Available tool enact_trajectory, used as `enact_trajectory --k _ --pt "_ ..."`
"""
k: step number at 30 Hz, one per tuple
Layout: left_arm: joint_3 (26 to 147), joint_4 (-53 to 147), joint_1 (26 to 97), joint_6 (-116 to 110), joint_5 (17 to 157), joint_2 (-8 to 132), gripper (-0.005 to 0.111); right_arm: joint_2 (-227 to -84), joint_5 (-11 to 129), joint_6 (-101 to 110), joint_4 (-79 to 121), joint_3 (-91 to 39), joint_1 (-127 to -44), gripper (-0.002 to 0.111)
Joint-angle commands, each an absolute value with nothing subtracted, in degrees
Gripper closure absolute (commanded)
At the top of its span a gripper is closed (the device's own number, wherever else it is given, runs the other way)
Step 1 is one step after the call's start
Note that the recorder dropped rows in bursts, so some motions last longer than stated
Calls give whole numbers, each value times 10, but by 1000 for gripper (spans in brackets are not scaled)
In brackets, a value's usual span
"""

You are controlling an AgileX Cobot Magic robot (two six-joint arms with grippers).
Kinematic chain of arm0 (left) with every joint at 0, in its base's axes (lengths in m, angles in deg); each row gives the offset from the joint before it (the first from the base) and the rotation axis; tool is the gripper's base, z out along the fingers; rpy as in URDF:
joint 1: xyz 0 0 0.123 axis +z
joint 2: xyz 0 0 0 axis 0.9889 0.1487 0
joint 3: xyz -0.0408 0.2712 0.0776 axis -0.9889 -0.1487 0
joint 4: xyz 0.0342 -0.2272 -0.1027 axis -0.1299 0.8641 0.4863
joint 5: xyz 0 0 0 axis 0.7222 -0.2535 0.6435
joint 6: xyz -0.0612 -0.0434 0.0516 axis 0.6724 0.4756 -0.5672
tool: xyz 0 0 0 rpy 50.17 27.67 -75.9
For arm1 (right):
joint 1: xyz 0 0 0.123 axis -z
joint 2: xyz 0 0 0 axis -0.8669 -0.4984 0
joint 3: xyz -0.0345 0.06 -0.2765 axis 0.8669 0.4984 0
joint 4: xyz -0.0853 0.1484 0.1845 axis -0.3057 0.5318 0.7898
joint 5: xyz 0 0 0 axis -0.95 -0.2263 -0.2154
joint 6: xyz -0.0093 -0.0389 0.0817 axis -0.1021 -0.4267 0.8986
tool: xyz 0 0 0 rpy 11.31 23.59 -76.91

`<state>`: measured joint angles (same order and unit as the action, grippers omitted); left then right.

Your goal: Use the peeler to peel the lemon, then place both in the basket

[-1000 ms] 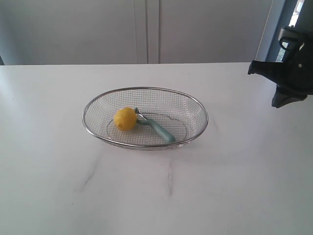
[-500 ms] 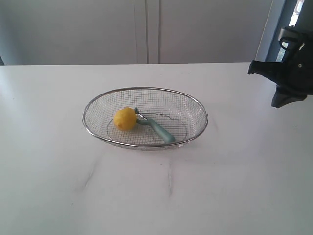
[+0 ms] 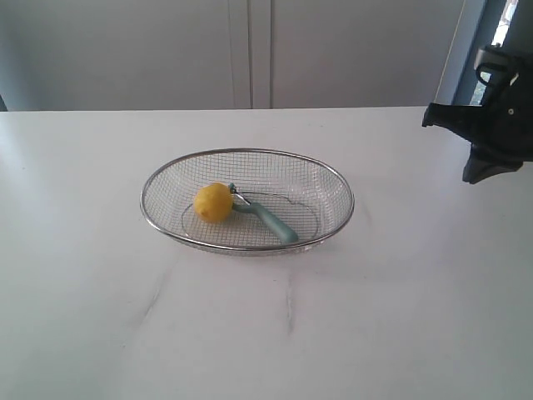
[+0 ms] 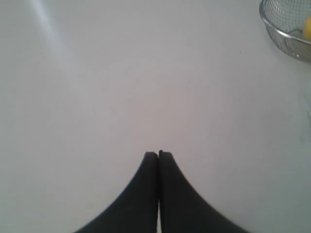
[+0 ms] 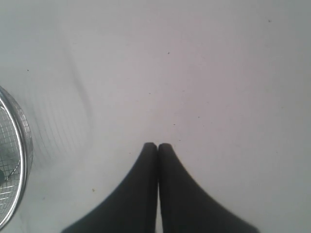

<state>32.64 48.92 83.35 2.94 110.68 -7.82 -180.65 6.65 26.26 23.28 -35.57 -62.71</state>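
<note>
Exterior view: basket (image 3: 248,151) sits on the white table (image 3: 100,292), roughly mid-table. Both task items are inside it.

- Lemon (image 3: 213,202): on the mesh floor, toward 9 o'clock of the basket's centre, clear of the rim.
- Peeler (image 3: 271,221): lying flat on the mesh. The metal head is at the lemon's 2 o'clock side, and the teal handle runs from there toward 4 o'clock. The head looks to be touching the lemon, though the resolution is too coarse to be sure.
- Right arm (image 3: 491,125): raised above the table at about 2 o'clock from the basket, well apart from it, at the frame edge.

Left wrist view: left gripper (image 4: 158,153) has its fingers pressed together with nothing between them, over bare table. A slice of the basket (image 4: 279,40) rim and a sliver of the lemon (image 4: 307,28) show at the frame corner, well apart from the fingertips.

Right wrist view: right gripper (image 5: 157,144) also has its fingers together and holds nothing, over bare table. An arc of the basket (image 5: 28,145) rim shows at the frame edge, apart from the fingers.
</note>
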Motion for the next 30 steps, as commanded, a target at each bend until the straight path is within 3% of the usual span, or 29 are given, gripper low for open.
enact_trajectory --k 1,30 --pt "293 469 821 27 1095 -80 107 -1802 68 265 230 -356 -624 108" --pt "261 468 836 27 1064 -80 107 -1802 69 265 230 -356 -624 108"
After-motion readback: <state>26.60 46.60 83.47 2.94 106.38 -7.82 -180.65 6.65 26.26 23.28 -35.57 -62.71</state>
